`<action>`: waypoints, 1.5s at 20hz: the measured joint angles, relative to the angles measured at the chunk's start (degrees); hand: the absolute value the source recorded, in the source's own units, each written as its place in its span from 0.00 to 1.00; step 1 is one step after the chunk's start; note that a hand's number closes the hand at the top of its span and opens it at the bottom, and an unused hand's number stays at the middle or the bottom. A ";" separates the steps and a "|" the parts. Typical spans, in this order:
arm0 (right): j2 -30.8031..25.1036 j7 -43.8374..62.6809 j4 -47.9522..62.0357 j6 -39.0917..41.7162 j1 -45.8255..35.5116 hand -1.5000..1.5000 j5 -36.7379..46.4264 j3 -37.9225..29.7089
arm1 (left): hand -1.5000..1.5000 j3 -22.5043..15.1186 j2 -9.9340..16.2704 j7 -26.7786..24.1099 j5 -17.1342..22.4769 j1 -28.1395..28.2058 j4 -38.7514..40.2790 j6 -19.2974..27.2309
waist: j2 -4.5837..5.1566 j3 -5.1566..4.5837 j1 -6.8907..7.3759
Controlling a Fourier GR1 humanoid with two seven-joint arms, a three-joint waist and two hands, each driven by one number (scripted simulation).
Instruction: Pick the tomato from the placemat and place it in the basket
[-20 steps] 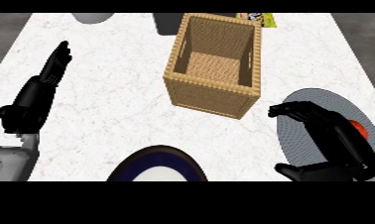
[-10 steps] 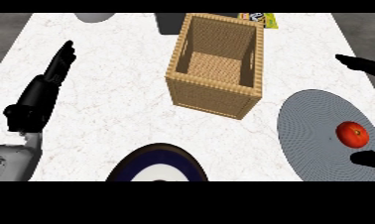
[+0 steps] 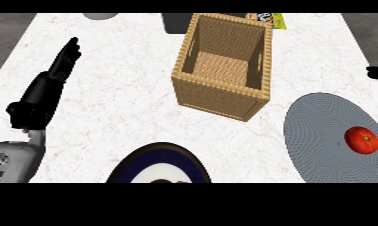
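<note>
**Tomato on the placemat, basket empty beside it**

The tomato [image 3: 362,139] lies on the round grey placemat [image 3: 317,135], close to that mat's right side and near the right edge of the view. Nothing touches it. To the left of the placemat, near it but apart, stands the woven basket [image 3: 221,97], a tall open box; its inside shows only its own woven floor.

The left hand [image 3: 46,90] rests at the left side of the white marble counter [image 3: 125,100], its fingers straight and lying together, pointing up and away from the body, holding nothing. Its grey forearm [image 3: 18,160] comes in at the lower left corner.

Of the right hand [image 3: 373,72] only a small dark tip shows at the right edge, above the placemat; I cannot tell how it is set.

A dark blue plate [image 3: 140,162] with a white middle sits at the lower edge, in front of the basket. Behind the basket, a yellow packet [image 3: 269,18] peeks out at the counter's far edge.
</note>
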 measured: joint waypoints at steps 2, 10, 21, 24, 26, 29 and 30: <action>-1.21 -1.93 2.74 3.66 -1.61 0.00 1.64 0.45 | 0.50 0.45 -0.04 -1.09 0.10 0.36 0.63 -0.72 | 0.04 0.02 0.18; 3.41 -10.70 12.31 7.18 -5.83 0.00 17.35 5.98 | 0.50 1.62 -1.22 0.31 -1.29 -1.16 0.71 -1.59 | 0.02 0.11 0.13; 11.16 -18.43 21.29 1.95 -7.34 0.00 35.86 13.49 | 0.50 3.59 -2.81 -0.68 -3.46 -0.39 1.27 -3.12 | -0.07 0.11 -0.30; 13.20 -20.08 23.87 0.02 -6.88 0.00 40.31 15.15 | 0.50 4.23 -3.22 -0.30 -3.59 -0.40 1.14 -3.82 | -0.11 0.11 -0.37; 14.24 -21.55 25.54 -1.79 -5.78 0.00 42.97 15.74 | 0.50 4.61 -3.32 0.43 -3.72 0.19 0.02 -4.24 | -0.14 0.11 -0.44; 15.87 -24.35 29.40 -4.03 -6.25 0.00 46.19 15.63 | 0.50 4.56 -4.38 0.28 -4.89 0.72 -0.58 -4.09 | -0.15 0.11 -0.46; 16.63 -24.99 30.72 -4.75 -6.53 0.00 47.42 15.74 | 0.50 5.16 -4.22 0.29 -4.80 0.05 -0.22 -4.53 | -0.14 0.11 -0.48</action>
